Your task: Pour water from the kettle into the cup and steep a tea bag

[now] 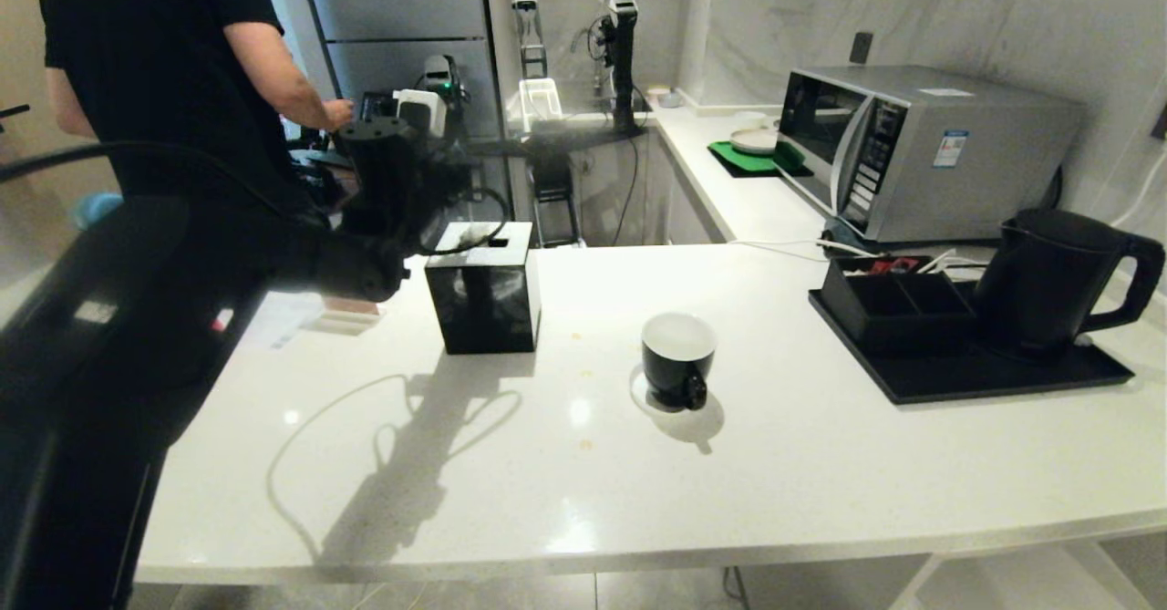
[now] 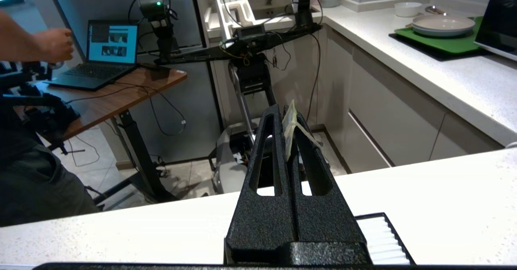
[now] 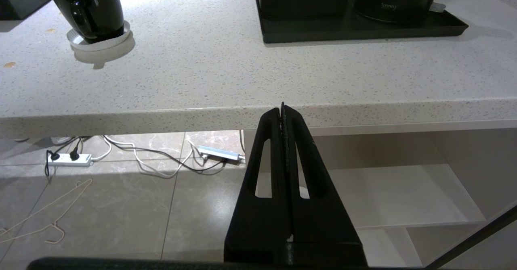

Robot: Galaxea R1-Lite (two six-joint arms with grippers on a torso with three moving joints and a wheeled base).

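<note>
The black cup [image 1: 677,359] with a white inside stands empty on a round coaster mid-counter; its glossy side also shows in the right wrist view [image 3: 87,7]. The tall matte-black kettle [image 1: 1048,282] sits on a black tray [image 1: 966,373] at the right, spout toward the cup. My left gripper [image 2: 284,110] is shut on a pale tea bag [image 2: 289,130], held level over the counter's far left edge, well left of the cup. In the head view the left arm [image 1: 365,263] hides those fingers. My right gripper [image 3: 282,110] is shut and empty, parked below the counter's front edge.
A black cube tissue box [image 1: 483,286] stands between my left arm and the cup. A compartment organiser [image 1: 889,305] shares the kettle's tray, with a microwave [image 1: 921,145] behind. A person [image 1: 155,72] stands at the far left by a laptop [image 2: 109,48].
</note>
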